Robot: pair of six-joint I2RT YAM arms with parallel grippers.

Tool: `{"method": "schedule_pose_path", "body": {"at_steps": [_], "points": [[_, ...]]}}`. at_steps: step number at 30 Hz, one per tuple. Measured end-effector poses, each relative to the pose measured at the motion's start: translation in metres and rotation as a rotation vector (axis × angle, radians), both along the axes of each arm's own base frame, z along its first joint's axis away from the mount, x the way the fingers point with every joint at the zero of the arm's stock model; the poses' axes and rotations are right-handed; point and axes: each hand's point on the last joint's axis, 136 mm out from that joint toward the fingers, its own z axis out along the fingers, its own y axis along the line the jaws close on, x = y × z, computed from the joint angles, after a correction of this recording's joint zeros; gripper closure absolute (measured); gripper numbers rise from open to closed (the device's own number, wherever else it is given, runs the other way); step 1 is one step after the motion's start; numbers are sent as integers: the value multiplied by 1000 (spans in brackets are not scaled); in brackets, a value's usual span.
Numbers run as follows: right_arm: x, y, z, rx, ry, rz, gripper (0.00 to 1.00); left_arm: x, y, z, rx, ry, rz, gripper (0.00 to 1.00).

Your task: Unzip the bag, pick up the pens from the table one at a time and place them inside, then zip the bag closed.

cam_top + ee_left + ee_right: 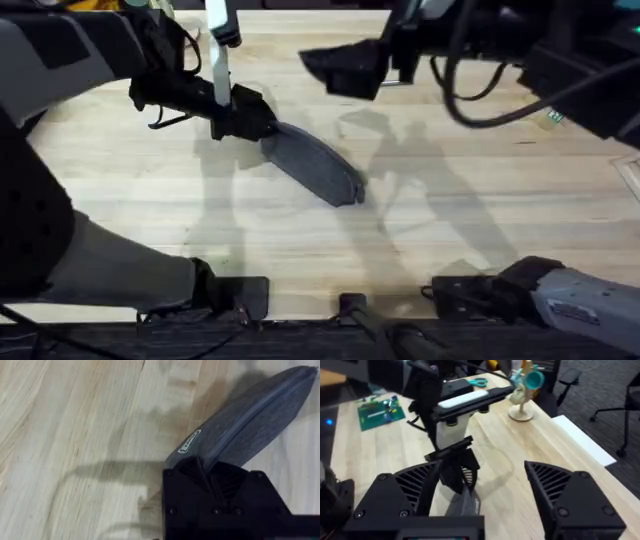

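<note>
Diagonally, bag runs 10-to-4 o'clock on desk | left hand clenched on its 10 o'clock end | right hand released above.

1. The near end of the bag is hidden under the left gripper.
2. Its zipper pull is not visible.
3. In the left wrist view, the bag's far tip is just inside the picture's edge.

Overhead looks down; only the left wrist view closely shows the bag.
</note>
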Motion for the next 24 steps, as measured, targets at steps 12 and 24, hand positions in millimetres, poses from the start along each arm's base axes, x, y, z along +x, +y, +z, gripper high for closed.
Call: {"method": "schedule_pose_path", "body": {"at_steps": [12,24], "points": [[11,-27,2,54,131,-104,4,1,1,0,1,-5,2,959],[-29,-47,-19,-22,329,-152,4,1,1,0,1,-5,2,959]]}}
